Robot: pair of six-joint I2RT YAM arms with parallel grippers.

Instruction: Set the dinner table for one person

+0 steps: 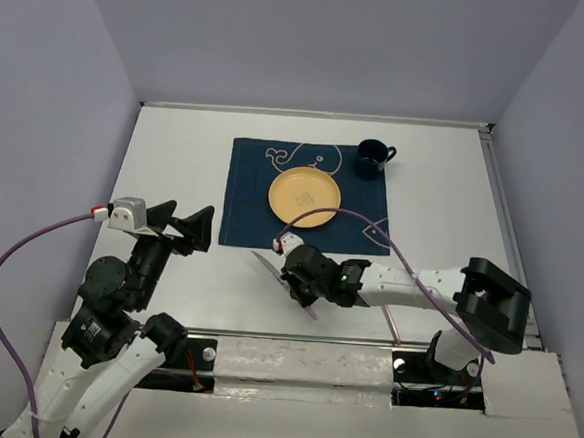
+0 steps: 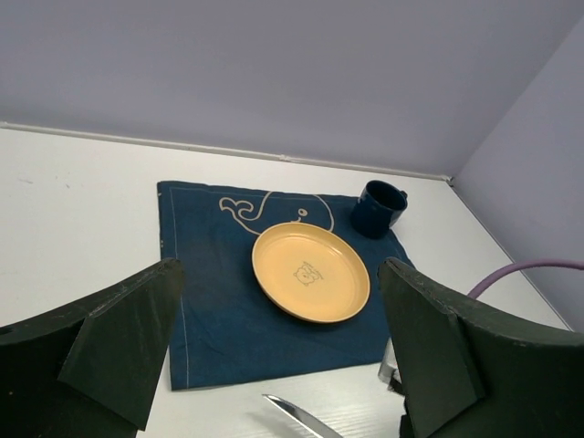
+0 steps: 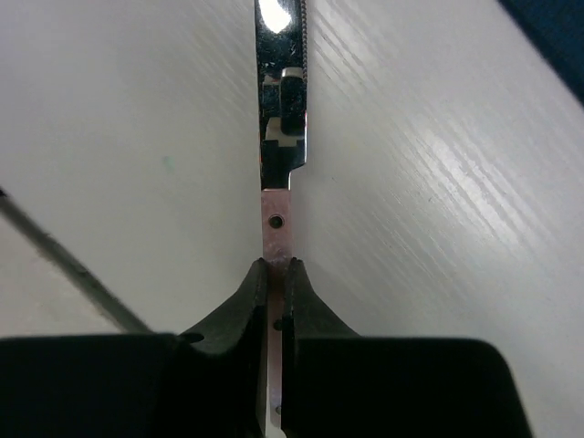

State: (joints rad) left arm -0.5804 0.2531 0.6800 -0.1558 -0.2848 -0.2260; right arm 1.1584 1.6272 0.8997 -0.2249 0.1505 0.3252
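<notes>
The right claw (image 3: 276, 270) pinches a knife (image 3: 281, 137) by its handle, the blade close to the white surface (image 1: 175, 171), beside the placemat (image 1: 249, 191). The left claw (image 1: 193, 228) gapes wide over the surface's left part.

Knife (image 3: 281, 91) tip cut off, R wrist; plate (image 2: 310, 272) motif tiny, maybe face.

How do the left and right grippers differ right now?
The left gripper has its jaws spread wide and holds nothing; the right gripper has its jaws shut on the handle of a knife. The left gripper sits off the near left corner of the placemat; the right gripper sits just before its near edge. Both are dark and over the white dinner table.
</notes>
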